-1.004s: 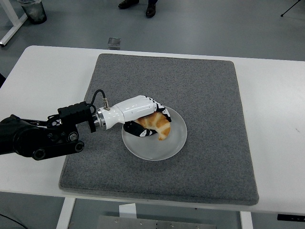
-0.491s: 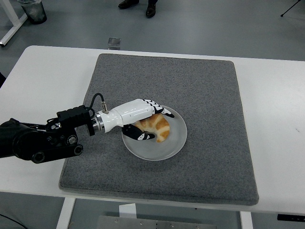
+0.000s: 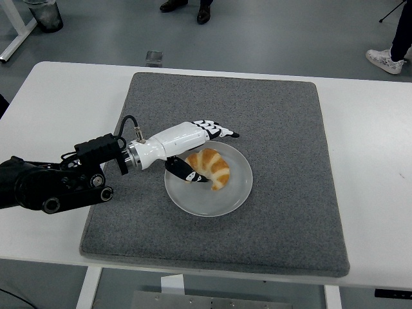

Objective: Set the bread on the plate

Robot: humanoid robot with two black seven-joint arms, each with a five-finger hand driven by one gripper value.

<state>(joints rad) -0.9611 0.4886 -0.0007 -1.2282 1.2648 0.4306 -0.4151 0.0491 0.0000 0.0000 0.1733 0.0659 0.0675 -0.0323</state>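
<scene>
A golden croissant (image 3: pixel 210 167) lies on the white round plate (image 3: pixel 228 196), in its upper left part. The plate sits on the grey mat (image 3: pixel 270 116) near the middle of the table. My left hand (image 3: pixel 201 148), white with black fingertips, is at the plate's upper left edge. Its fingers (image 3: pixel 219 132) are spread above the croissant and its thumb (image 3: pixel 187 172) is across the bread's left end. The hand holds nothing. My right arm is out of view.
The grey mat covers most of the white table (image 3: pixel 373 129). A person's shoes (image 3: pixel 383 60) show at the top right, more feet (image 3: pixel 187 8) at the top centre. A bin (image 3: pixel 44 14) stands at the top left.
My left hand has opened and let go of the croissant, which now rests on the plate. The fingers have lifted up and away from it.
</scene>
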